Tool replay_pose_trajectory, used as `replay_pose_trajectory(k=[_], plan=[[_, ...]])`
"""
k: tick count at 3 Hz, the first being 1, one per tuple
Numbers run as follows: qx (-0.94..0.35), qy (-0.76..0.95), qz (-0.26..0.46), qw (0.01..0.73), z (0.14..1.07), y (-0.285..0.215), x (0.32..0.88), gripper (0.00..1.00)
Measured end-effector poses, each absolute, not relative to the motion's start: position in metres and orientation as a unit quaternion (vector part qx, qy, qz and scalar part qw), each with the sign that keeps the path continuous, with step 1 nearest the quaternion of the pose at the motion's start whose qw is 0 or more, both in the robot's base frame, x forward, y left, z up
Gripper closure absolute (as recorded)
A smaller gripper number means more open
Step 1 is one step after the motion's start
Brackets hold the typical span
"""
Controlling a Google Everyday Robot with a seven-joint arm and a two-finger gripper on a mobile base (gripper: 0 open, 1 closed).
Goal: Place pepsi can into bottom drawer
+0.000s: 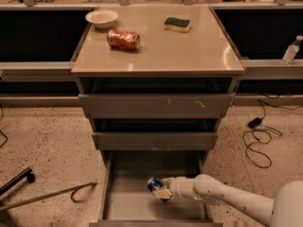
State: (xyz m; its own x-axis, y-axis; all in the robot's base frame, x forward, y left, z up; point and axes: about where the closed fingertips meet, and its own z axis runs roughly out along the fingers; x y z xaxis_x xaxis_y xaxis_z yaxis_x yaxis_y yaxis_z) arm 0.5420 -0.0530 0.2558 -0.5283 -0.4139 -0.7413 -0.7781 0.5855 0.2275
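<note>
While your end effector (162,191) is clamped on the pepsi can (153,183), the can sits tilted inside the open bottom drawer (128,205), low over its floor. You can't tell if it touches. Your arm reaches in from the right. On the bench (189,51) above: orange can (123,39) on its side, bowl (101,18), sponge (176,23).

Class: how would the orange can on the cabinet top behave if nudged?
The orange can lies on its side, so it would probably roll. Small, so likely light. The gripper, down in the bottom drawer, holds the pepsi can.
</note>
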Motion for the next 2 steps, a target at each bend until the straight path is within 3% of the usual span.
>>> replay_pose_trajectory(k=[2], plan=[[-0.339, 0.839, 0.282, 0.318, 0.193, -0.037, 0.549, 1.00]])
